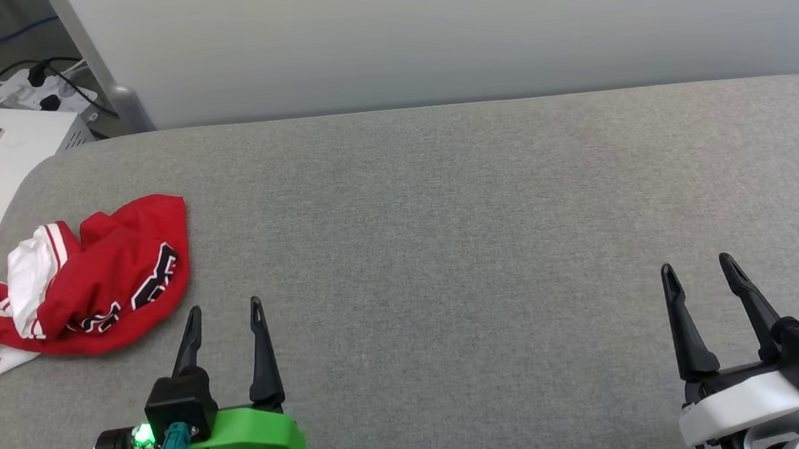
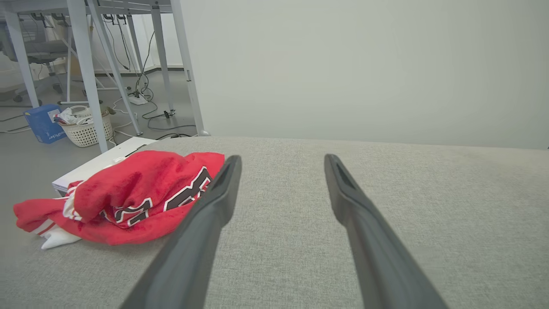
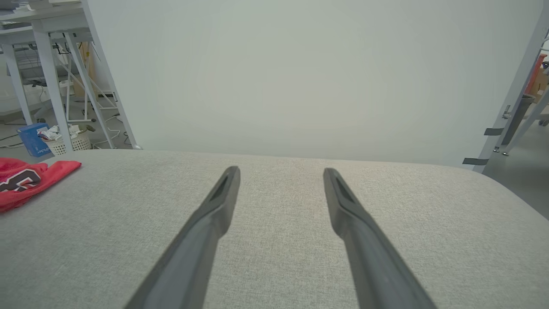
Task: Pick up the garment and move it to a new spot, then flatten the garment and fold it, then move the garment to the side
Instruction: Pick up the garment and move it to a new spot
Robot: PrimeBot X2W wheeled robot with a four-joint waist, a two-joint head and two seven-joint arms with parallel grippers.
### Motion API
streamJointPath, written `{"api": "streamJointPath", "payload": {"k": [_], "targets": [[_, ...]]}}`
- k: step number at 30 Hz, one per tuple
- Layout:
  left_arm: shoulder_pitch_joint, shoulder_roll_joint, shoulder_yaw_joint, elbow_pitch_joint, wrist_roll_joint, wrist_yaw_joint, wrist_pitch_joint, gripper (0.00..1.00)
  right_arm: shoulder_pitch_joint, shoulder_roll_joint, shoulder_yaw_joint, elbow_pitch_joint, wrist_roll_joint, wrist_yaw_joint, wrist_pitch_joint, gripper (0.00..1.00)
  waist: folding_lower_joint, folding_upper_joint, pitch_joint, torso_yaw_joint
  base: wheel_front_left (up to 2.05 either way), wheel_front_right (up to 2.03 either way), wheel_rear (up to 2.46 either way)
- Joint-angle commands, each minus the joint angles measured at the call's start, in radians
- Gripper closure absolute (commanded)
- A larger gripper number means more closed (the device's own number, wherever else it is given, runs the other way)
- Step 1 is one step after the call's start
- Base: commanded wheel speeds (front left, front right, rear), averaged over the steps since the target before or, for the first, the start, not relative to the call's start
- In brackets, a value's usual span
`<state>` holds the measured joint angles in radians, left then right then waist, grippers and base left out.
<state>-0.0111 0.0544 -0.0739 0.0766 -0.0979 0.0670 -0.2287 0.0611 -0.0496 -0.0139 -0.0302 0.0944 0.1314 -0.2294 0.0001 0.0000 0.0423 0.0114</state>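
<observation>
1. grey fabric-covered table before a pale wall.
2. garment lies crumpled at the table's left edge; its black, white-outlined lettering is folded and unreadable.
3. left gripper: jaws spread, empty, near the garment.
4. right gripper: jaws spread, empty, well apart from it.

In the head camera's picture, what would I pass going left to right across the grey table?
jersey → left claw, open → right claw, open

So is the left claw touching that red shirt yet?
Apart. In the head view a thin strip of grey surface shows between the open left claw and the crumpled shirt. In the left wrist view one finger merely overlaps it.
</observation>
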Motion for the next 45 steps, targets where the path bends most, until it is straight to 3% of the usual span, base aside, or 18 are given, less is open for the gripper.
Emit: {"api": "streamJointPath", "payload": {"k": [1, 27, 36, 45], "targets": [[0.009, -0.004, 0.002, 0.004, -0.009, 0.006, -0.011, 0.0, 0.014, -0.001, 0.005, 0.0, 0.007, -0.001, -0.01, 0.0, -0.0001, 0.0, 0.006, 0.018, 0.0, 0.0, 0.0], [0.002, -0.004, 0.042, 0.021, -0.056, 0.024, -0.033, 0.0, 0.004, -0.001, 0.088, 0.008, -0.024, -0.001, -0.032, 0.0, -0.0001, 0.0, 0.043, 0.295, 0.0, 0.0, 0.0], [0.005, -0.004, 0.047, 0.025, -0.065, 0.029, -0.033, 0.0, 0.001, -0.001, 0.099, 0.008, -0.029, -0.001, -0.032, 0.0, -0.0001, 0.0, 0.047, 0.352, 0.0, 0.0, 0.0], [-0.002, -0.004, 0.074, 0.027, -0.083, 0.028, -0.033, 0.0, -0.005, -0.001, 0.114, 0.01, -0.034, -0.001, -0.032, 0.0, -0.0001, 0.0, 0.05, 0.352, 0.0, 0.0, 0.0]]}}
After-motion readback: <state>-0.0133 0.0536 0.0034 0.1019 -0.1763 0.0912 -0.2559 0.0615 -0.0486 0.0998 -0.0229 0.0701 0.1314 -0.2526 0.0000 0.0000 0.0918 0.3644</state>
